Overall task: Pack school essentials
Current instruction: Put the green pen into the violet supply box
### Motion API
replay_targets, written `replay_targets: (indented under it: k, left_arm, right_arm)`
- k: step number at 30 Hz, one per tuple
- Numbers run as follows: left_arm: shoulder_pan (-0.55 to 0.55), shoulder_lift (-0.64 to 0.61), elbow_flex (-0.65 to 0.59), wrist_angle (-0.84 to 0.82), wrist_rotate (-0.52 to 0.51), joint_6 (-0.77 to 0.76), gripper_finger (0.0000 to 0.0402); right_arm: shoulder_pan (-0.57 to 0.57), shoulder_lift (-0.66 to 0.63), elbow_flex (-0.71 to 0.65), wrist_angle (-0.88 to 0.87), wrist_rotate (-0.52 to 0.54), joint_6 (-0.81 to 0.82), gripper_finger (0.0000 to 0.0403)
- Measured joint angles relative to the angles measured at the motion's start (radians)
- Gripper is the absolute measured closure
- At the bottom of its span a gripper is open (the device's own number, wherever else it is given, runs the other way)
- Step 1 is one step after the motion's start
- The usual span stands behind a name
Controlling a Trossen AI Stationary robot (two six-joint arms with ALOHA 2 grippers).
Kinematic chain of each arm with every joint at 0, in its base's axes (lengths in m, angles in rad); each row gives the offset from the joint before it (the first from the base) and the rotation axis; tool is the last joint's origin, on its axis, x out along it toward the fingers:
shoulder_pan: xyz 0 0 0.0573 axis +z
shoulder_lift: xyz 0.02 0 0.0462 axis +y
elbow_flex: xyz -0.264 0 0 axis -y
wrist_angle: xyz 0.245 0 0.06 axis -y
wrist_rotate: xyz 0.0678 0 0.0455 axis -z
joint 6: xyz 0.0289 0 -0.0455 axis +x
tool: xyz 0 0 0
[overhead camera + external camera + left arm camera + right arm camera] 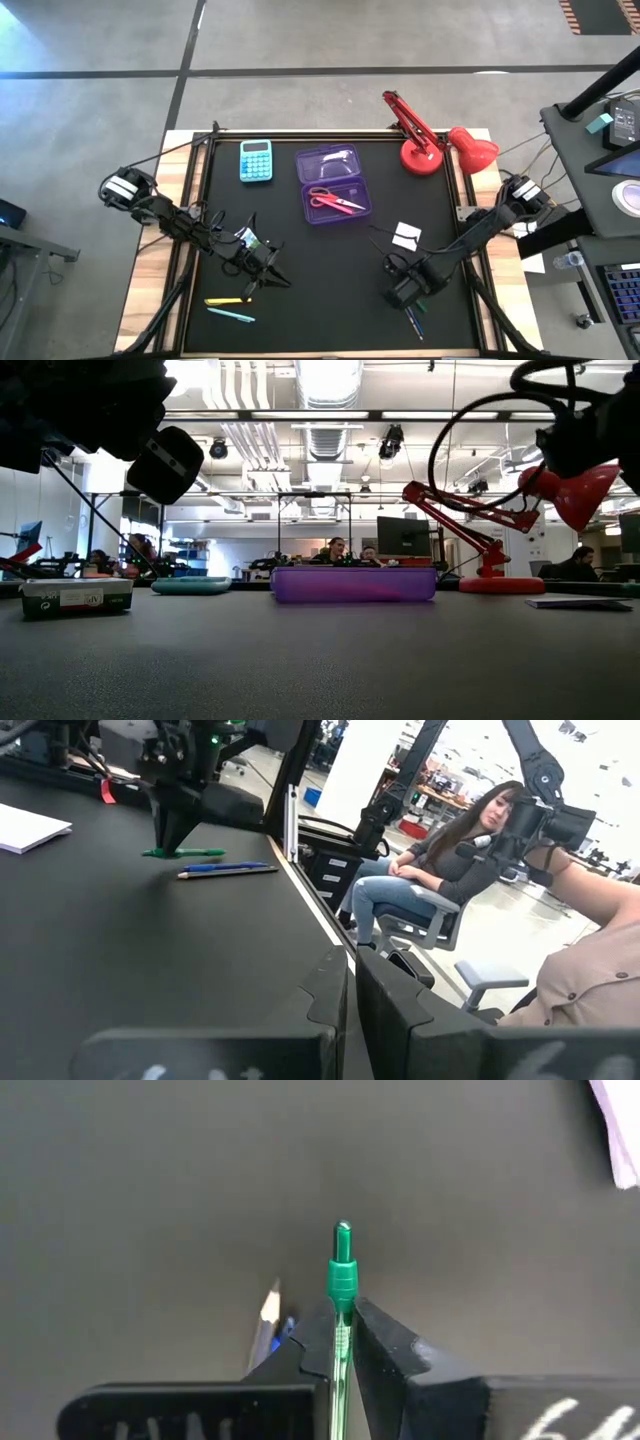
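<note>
Green pen [341, 1285] is pinched between the right gripper's [342, 1315] fingers near the table's 5 o'clock corner, beside a pencil [266, 1320]; judged light, stiff and slick, best held mid-barrel. Left gripper [268, 268] waits at 7 o'clock, fingers closed on nothing. Open mat lies toward the purple case [335, 186] at 12 o'clock; the front edge is close.

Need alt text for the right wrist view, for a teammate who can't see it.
The right gripper is shut on a green pen, whose capped end sticks out past the fingertips above the black table. A pencil and a blue pen lie just beside the fingers.
</note>
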Motion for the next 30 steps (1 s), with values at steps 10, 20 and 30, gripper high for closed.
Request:
replay_targets:
  k: [10,20,30]
  left_arm:
    - [0.0,0.0,0.0,0.003,0.0,0.0,0.0393]
    - [0.002,0.0,0.0,0.002,0.0,0.0,0.0393]
    - [0.005,0.0,0.0,-0.001,0.0,0.0,0.0393]
  right_arm:
    - [-0.037,-0.009,0.001,0.01,0.041,-0.067,0.0383]
    - [-0.073,-0.008,0.001,0.031,0.064,-0.141,0.0394]
    - [-0.072,0.045,-0.001,0.039,0.058,-0.137,0.0395]
